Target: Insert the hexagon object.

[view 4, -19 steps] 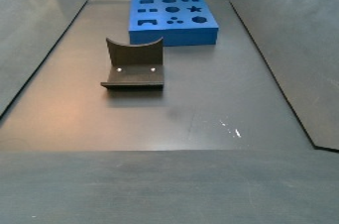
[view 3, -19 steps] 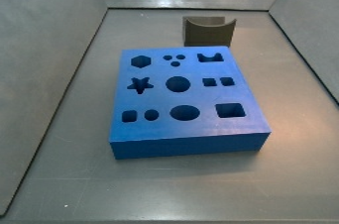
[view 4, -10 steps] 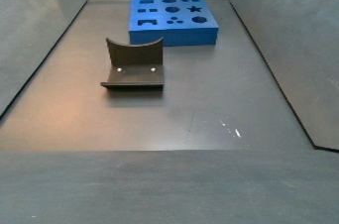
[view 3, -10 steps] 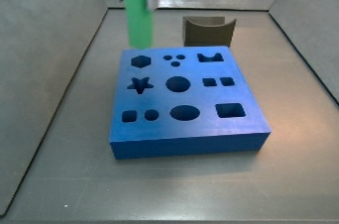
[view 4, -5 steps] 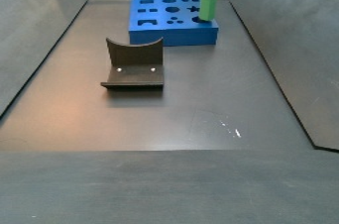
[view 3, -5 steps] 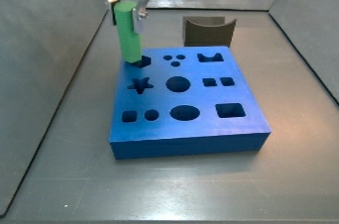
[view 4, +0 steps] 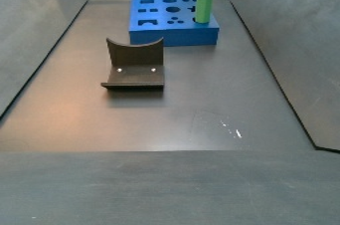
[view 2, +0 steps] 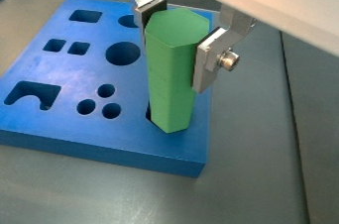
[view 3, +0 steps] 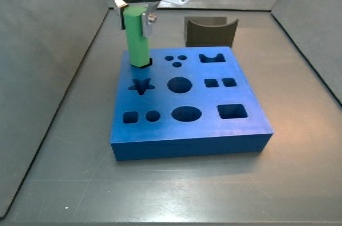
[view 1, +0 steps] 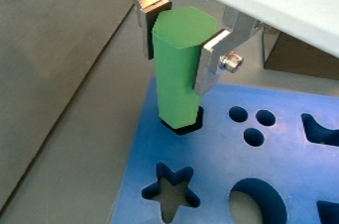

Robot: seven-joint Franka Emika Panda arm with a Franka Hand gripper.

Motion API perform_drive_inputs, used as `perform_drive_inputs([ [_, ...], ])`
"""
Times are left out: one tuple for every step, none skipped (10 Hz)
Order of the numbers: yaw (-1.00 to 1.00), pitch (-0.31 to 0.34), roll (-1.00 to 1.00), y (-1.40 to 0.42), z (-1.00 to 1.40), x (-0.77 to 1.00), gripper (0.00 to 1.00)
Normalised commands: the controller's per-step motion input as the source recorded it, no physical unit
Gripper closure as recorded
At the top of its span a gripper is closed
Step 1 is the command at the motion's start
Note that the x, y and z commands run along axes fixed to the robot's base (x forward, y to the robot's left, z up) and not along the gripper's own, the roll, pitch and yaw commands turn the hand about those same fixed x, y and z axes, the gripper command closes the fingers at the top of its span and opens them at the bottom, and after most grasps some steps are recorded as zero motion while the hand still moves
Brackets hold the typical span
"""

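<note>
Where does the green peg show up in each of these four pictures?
Wrist view: the peg stands upright at centre, between the end effector plates.
Wrist view: the peg again at centre, its foot at the blue block corner.
Side view: upper left, over the block's far left corner.
Side view: top, right of centre.
Shared landmark: the blue block.

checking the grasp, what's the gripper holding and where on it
The gripper holds the green hexagon peg by its upper end, fingers on opposite sides, above the blue block; the lower end sits at the hexagon hole.
</note>
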Motion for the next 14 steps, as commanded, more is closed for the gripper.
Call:
perform_drive_inputs([
  [0.00,-0.201,-0.11,0.00,-0.45,0.07,1.00],
  [0.00,-0.243,-0.14,0.00,-0.47,0.09,1.00],
  [0.00,-0.297,-0.14,-0.07,-0.47,0.06,1.00],
  [0.00,-0.331,-0.19,-0.10,-0.41,0.00,1.00],
  [0.03,-0.300,-0.19,-0.07,-0.37,-0.06,1.00],
  [0.04,-0.267,-0.18,-0.04,-0.37,-0.06,1.00],
  [0.00,-0.136,-0.12,0.00,-0.42,0.03,1.00],
  [-0.05,-0.067,-0.10,0.00,-0.37,0.15,1.00],
  [-0.07,-0.044,-0.08,0.00,-0.34,0.15,1.00],
  [-0.07,-0.027,-0.06,0.00,-0.35,0.17,1.00],
  [-0.05,0.000,-0.04,0.00,-0.44,0.25,1.00],
  [-0.13,0.000,-0.02,0.00,-0.51,0.21,1.00],
  [-0.23,0.000,-0.09,0.00,-0.43,0.18,1.00],
  [-0.18,-0.033,-0.29,0.18,-0.34,0.17,1.00],
])
